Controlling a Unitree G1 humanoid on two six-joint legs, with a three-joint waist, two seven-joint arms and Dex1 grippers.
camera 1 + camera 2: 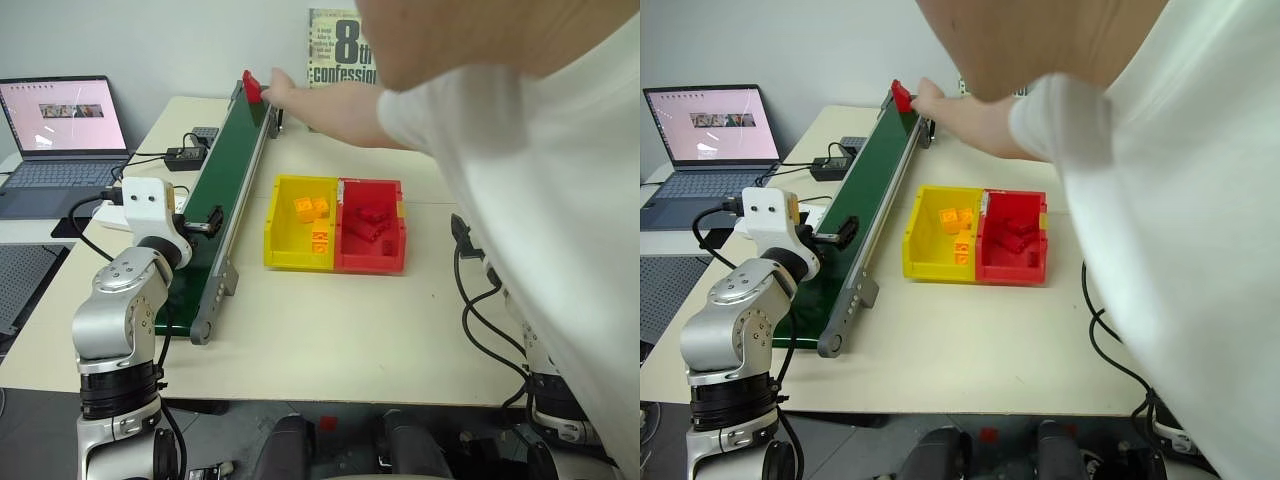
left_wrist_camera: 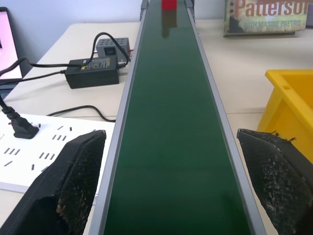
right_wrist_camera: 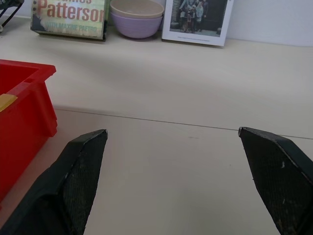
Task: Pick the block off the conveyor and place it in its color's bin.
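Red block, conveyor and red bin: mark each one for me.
red block [image 1: 251,86], left eye view, its side face at the belt's far end.
conveyor [image 1: 222,175], left eye view, middle of the green belt.
red bin [image 1: 370,265], left eye view, its near wall.

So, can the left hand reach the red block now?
Probably not yet: the block sits at the conveyor's far end under a person's hand, while the open left hand waits near the near end.

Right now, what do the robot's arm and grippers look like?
The left arm is made of rounded silver-grey shells with black rings at the joints, a white boxy wrist block and a black cable. The left gripper has two black wedge-shaped fingers with rough, grainy pads. The right gripper looks the same.
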